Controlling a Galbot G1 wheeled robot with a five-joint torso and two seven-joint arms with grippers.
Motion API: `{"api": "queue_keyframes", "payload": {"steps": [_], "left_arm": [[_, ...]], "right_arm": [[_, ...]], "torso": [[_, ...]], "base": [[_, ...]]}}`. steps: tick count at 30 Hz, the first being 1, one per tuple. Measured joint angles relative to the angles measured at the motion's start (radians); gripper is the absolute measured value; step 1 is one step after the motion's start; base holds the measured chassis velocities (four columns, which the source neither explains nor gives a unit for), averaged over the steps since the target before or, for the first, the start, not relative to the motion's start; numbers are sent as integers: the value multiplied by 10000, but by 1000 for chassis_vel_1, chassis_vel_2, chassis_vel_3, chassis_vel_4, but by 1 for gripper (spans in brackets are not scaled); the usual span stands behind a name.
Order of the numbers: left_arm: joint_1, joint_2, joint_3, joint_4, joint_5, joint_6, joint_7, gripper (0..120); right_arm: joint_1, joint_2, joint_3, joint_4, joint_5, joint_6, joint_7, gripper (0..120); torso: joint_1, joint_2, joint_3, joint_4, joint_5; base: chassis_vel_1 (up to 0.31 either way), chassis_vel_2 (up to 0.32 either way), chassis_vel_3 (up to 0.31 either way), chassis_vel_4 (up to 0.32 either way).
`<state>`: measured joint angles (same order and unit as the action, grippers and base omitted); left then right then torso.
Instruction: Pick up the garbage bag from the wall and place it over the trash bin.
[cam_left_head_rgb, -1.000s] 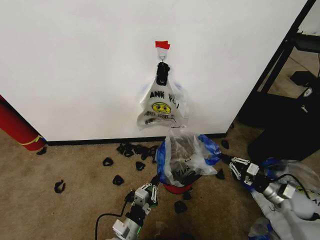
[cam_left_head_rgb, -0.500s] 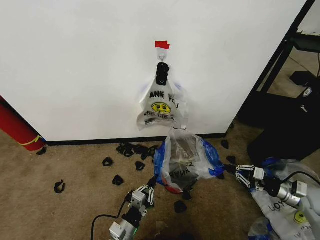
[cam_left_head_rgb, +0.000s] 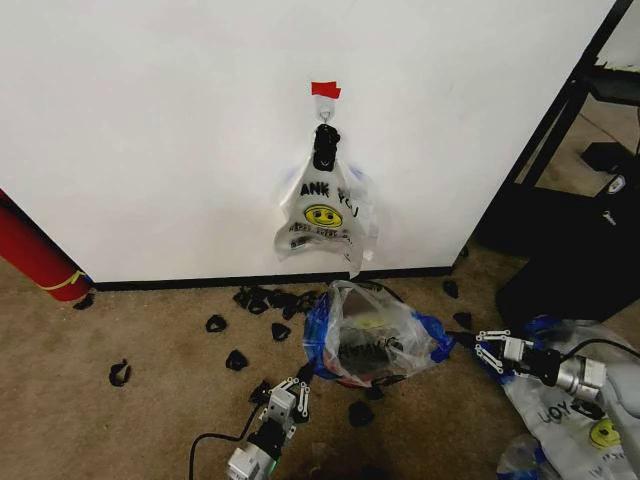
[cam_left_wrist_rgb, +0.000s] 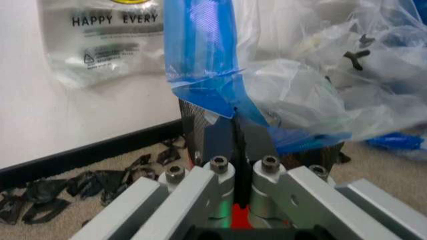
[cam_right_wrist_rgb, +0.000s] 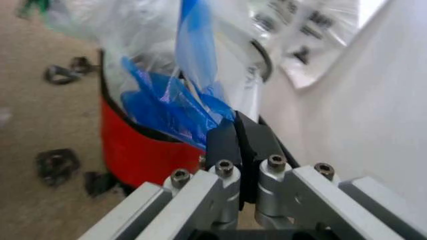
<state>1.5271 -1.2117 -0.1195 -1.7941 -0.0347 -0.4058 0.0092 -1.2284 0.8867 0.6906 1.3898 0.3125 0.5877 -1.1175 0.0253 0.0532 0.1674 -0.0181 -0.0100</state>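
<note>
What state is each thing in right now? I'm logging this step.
garbage bag: draped over the bin, held at both sides
trash bin: upright, covered
left gripper: shut on bag's blue edge
right gripper: shut on bag's blue edge
bunch of bags: hanging clipped on wall hook

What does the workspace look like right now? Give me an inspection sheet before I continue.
Surface: brown carpet floor, littered.
Job's things: garbage bag draped over the trash bin, bunched and uneven, each blue edge pinched by a gripper; wall plain white, black baseboard.
Clutter: black plastic scraps scattered on the carpet; bunch of printed bags hanging from the taped hook; flat pile of bags at the right.
Grippers: left gripper low, in front of the bin, shut on the bag; right gripper to the bin's right, shut on the bag.
Cables: black cable beside the left arm.
Surroundings: red cylinder at the left; black rack at the right.
</note>
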Motion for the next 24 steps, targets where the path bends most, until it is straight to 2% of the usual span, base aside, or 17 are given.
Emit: {"api": "queue_keyframes", "payload": {"steps": [7,13,17,24], "left_arm": [[-107,3,14,198,157,14,6,0],[-392,16,-1,511,659,244,-125,0],[-499,52,-15,645,842,302,-158,0],[-653,138,-20,894,1050,379,-183,0]], "right_arm": [[195,314,-263,-475,240,223,863,0],[291,793,-745,-862,901,239,2350,0],[281,983,-888,-976,1002,182,2863,0],[324,1435,-1057,-1362,914,188,2986,0]], "torso": [[0,0,0,0,-1],[0,0,0,0,-1],[0,0,0,0,-2],[0,0,0,0,-1]], "base": [[0,0,0,0],[0,0,0,0],[0,0,0,0],[0,0,0,0]]}}
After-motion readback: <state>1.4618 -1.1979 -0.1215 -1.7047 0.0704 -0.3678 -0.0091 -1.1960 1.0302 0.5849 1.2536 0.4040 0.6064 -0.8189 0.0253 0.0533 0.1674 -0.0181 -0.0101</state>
